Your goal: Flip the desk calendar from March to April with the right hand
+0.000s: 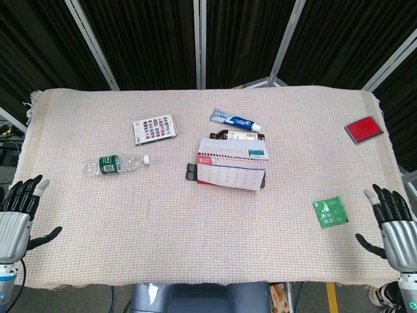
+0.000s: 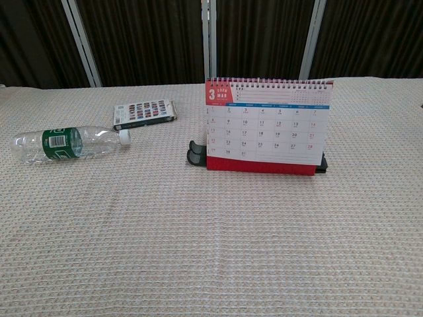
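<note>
Red-based, spiral-bound desk calendar (image 2: 267, 125) stood mid-table showing March, untouched. Right hand (image 1: 393, 225) waited well apart at the near edge — fingers spread, empty. Risk: a shove at the light stand — toppling it onto the toothpaste tube (image 1: 235, 120) behind.
</note>
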Motion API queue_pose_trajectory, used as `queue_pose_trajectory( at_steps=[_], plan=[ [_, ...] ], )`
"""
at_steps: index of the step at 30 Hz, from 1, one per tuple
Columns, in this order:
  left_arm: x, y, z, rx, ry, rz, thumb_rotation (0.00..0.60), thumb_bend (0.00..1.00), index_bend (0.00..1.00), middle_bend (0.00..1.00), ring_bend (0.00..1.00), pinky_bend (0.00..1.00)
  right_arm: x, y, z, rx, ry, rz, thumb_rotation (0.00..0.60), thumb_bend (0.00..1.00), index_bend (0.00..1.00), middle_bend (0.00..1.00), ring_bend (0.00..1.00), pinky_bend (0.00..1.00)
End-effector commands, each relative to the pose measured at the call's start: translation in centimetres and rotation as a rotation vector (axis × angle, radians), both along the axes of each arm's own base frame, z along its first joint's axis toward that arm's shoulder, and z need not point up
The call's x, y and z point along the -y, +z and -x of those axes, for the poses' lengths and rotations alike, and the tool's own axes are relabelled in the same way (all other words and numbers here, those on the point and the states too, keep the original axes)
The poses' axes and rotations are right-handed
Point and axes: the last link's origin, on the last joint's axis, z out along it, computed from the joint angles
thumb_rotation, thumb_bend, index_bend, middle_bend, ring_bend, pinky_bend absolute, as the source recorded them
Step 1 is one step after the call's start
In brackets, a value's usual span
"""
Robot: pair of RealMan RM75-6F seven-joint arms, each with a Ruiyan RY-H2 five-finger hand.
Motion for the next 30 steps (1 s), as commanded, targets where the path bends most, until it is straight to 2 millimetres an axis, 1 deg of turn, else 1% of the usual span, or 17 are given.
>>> queue_pose_trajectory(
  at_steps=[1,9,13,14,15,16,17,18,19,20,21,22,24,25,27,28,30],
  plan=[
    [0.0,0.0,0.0,0.000,0.000,0.000,0.600,0.09,0.00,0.00,0.00,0.00,0.0,0.0,0.0,0.000,0.000,-0.001,0.600,0.11,0.00,0.00,0.00,0.00],
    [0.0,0.2,0.0,0.007,0.001,-0.008,0.600,0.09,0.00,0.00,0.00,0.00,0.0,-0.2,-0.1,0.001,0.002,-0.006,0.600,0.11,0.00,0.00,0.00,0.00],
    [0.0,0.5,0.0,0.017,-0.002,-0.019,0.600,0.09,0.00,0.00,0.00,0.00,0.3,-0.4,-0.9,0.027,0.026,-0.014,0.600,0.11,0.00,0.00,0.00,0.00],
    [0.0,0.6,0.0,0.019,-0.002,-0.021,0.600,0.09,0.00,0.00,0.00,0.00,0.4,-0.5,-1.3,0.041,0.033,-0.019,0.600,0.11,0.00,0.00,0.00,0.01],
    [0.0,0.6,0.0,0.021,-0.002,-0.023,0.600,0.09,0.00,0.00,0.00,0.00,0.5,-0.7,-1.6,0.056,0.040,-0.024,0.600,0.11,0.00,0.00,0.01,0.08],
    [-0.1,0.7,0.0,0.024,-0.002,-0.024,0.600,0.09,0.00,0.00,0.00,0.00,0.7,-0.9,-2.2,0.079,0.049,-0.029,0.600,0.11,0.00,0.02,0.04,0.16],
    [-0.1,0.7,0.0,0.025,-0.002,-0.025,0.600,0.09,0.00,0.00,0.00,0.00,0.9,-1.1,-2.6,0.090,0.055,-0.032,0.600,0.12,0.00,0.07,0.12,0.28],
    [-0.1,0.8,0.0,0.026,-0.002,-0.025,0.600,0.09,0.00,0.00,0.00,0.00,1.3,-1.4,-3.3,0.118,0.066,-0.037,0.600,0.12,0.00,0.19,0.25,0.44],
    [-0.1,0.8,0.0,0.027,-0.002,-0.025,0.600,0.09,0.00,0.00,0.00,0.00,1.7,-1.8,-4.0,0.144,0.072,-0.044,0.600,0.13,0.00,0.29,0.34,0.52],
    [-0.1,0.8,0.0,0.028,-0.001,-0.025,0.600,0.09,0.00,0.00,0.00,0.00,2.1,-2.3,-4.8,0.175,0.072,-0.058,0.600,0.15,0.00,0.42,0.45,0.60],
    [-0.1,0.9,0.0,0.030,-0.001,-0.027,0.600,0.09,0.00,0.00,0.00,0.00,2.8,-3.3,-6.0,0.237,0.066,-0.093,0.600,0.19,0.00,0.52,0.54,0.65],
    [-0.1,0.9,0.0,0.032,-0.001,-0.028,0.600,0.09,0.00,0.00,0.00,0.00,3.2,-3.7,-6.6,0.269,0.057,-0.112,0.600,0.23,0.00,0.59,0.60,0.70],
    [-0.2,1.1,0.0,0.035,0.000,-0.032,0.600,0.09,0.00,0.00,0.00,0.00,4.1,-4.9,-8.1,0.358,0.035,-0.164,0.600,0.33,0.00,0.70,0.70,0.76],
    [-0.2,1.2,0.0,0.039,0.001,-0.035,0.600,0.09,0.00,0.00,0.00,0.00,4.8,-5.8,-9.2,0.434,0.012,-0.204,0.600,0.38,0.00,0.74,0.75,0.79],
    [-0.2,1.4,0.1,0.046,0.001,-0.040,0.600,0.09,0.00,0.00,0.00,0.00,5.7,-6.9,-10.4,0.525,-0.027,-0.247,0.600,0.46,0.00,0.79,0.80,0.82],
    [-0.2,1.5,0.1,0.052,0.001,-0.044,0.600,0.09,0.00,0.00,0.00,0.00,6.3,-7.6,-11.2,0.599,-0.059,-0.277,0.600,0.48,0.00,0.80,0.81,0.82],
    [-0.2,1.7,0.1,0.058,0.001,-0.048,0.600,0.09,0.00,0.00,0.00,0.00,6.8,-8.7,-12.1,0.710,-0.114,-0.326,0.600,0.51,0.00,0.81,0.82,0.83]
  ],
)
